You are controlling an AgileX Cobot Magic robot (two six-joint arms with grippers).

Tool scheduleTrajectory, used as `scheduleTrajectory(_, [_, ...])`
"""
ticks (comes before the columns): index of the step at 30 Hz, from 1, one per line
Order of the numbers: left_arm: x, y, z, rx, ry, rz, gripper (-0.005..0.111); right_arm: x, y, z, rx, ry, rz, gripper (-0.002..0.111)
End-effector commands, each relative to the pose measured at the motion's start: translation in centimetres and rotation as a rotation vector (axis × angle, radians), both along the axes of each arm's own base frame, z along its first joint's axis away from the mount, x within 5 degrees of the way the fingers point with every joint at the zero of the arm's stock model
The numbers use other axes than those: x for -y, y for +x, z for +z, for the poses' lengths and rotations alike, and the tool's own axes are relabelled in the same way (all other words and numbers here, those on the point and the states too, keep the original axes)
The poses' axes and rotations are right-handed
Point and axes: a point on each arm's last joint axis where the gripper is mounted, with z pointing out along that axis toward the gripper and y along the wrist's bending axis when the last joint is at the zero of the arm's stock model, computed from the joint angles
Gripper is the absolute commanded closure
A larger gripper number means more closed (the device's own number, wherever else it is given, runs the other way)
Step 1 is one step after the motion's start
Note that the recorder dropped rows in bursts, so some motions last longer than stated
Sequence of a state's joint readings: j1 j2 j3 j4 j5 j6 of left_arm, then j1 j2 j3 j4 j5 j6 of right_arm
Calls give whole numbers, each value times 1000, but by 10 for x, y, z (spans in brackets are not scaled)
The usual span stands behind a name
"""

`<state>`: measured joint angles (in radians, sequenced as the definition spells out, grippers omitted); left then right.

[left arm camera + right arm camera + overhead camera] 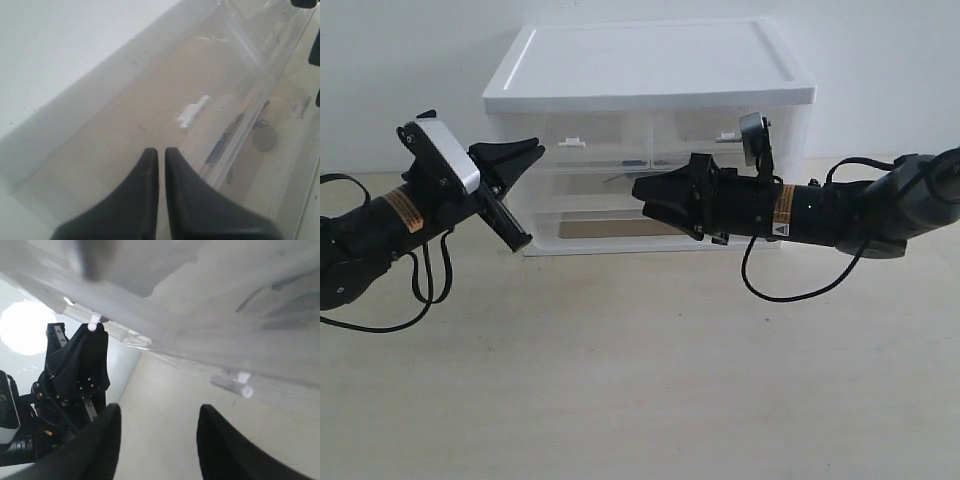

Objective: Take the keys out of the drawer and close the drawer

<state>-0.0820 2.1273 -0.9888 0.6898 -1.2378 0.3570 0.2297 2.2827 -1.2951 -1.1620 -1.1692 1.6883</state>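
Left gripper (161, 150) pressed together, right gripper (160, 412) apart and empty, one cabinet (650, 60), one bunch of keys (263, 136) inside drawer (580, 190)

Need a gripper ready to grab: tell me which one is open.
The right gripper: its fingers stand well apart with nothing between them, while the left gripper has its fingers closed together.

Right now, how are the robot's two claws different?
The left gripper has its jaws shut together; the right gripper has its jaws apart. The left gripper is by one end of the cabinet; the right gripper is before its middle. Both are black and hold nothing.
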Motion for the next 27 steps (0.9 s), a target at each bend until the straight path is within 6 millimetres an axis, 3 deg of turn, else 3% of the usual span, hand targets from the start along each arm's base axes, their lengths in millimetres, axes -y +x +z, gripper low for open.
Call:
scheduleTrajectory(1, [-5, 7, 1, -6, -25, 68, 102, -6, -1, -16, -93, -56, 32, 65])
scheduleTrajectory(5, [-5, 7, 1, -6, -25, 68, 102, -7, -8, -17, -69, -116, 109, 66])
scheduleTrajectory(9, [-5, 7, 1, -6, -25, 68, 102, -1, -20, 7, 30, -199, 132, 74])
scheduleTrajectory(13, [-5, 7, 1, -6, -25, 68, 102, 8, -29, 21, 70, -346, 54, 74])
scheduleTrajectory(16, [-5, 7, 1, -6, -25, 68, 102, 10, -31, 22, 41, -331, 11, 74])
scheduleTrajectory(21, [-5, 7, 1, -6, -25, 68, 102, 7, -47, 26, 32, -213, 98, 74])
scheduleTrajectory(27, [-5, 7, 1, -6, -25, 68, 102, 51, -45, 29, 95, -448, -113, 74])
